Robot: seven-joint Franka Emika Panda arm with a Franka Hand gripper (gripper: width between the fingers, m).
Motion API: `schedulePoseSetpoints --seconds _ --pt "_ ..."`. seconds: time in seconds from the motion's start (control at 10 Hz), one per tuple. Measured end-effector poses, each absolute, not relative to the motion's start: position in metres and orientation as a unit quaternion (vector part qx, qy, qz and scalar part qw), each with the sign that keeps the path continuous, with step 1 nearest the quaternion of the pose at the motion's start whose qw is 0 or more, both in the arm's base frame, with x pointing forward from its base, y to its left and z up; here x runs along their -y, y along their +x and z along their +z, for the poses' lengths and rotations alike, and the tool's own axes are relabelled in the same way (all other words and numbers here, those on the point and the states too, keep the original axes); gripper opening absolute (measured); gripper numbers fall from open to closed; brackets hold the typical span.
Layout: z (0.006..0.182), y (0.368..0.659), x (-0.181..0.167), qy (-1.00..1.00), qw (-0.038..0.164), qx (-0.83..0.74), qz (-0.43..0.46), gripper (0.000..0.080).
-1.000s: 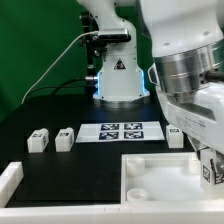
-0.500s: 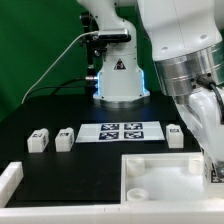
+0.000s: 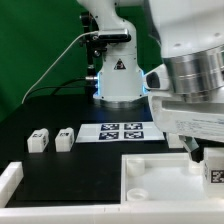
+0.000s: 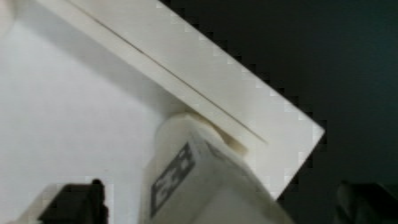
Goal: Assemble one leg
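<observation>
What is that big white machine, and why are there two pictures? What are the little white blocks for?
The big white machine is a robot arm. At its end sits a gripper, a hand with only two fingers. One picture comes from a camera standing off the arm, which sees the whole black table. The other comes from a camera on the robot's wrist, so it looks down very close.

On the table lie three small white legs with checkered tags, a flat marker board, and a large white tray with a raised rim. The gripper hangs over the tray's corner. In the wrist picture, another leg stands on the tray between the dark fingers. The fingers stand wide apart and do not seem to squeeze it.
</observation>
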State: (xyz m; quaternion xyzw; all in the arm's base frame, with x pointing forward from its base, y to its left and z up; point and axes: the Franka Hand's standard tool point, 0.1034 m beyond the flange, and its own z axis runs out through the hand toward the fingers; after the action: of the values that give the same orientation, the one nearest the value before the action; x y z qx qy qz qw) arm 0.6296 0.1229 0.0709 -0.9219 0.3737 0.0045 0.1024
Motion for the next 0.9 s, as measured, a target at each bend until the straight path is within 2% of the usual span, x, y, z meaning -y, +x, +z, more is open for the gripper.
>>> schedulePoseSetpoints --seconds 0.2,0.3,0.4,0.5,0.6,0.8,0.9 --pt "0.0705 0.6293 -0.1218 -0.958 0.100 -0.268 -0.006 0.0649" --pt "0.0700 0.6264 -0.1210 -0.987 0.073 -0.144 -0.005 0.0649" --pt "0.0727 0.6292 -0.1215 -0.996 0.059 -0.071 -0.011 0.0649" --pt "0.0740 0.6305 -0.1211 -0.999 0.052 -0.007 -0.016 0.0649" --pt "0.0738 0.6304 -0.1213 -0.998 0.053 -0.018 -0.015 0.0649" --pt "0.0737 0.6303 -0.1215 -0.997 0.054 -0.044 -0.014 0.0381" --pt "0.0733 0.6302 -0.1196 -0.994 0.054 -0.090 -0.011 0.0299"
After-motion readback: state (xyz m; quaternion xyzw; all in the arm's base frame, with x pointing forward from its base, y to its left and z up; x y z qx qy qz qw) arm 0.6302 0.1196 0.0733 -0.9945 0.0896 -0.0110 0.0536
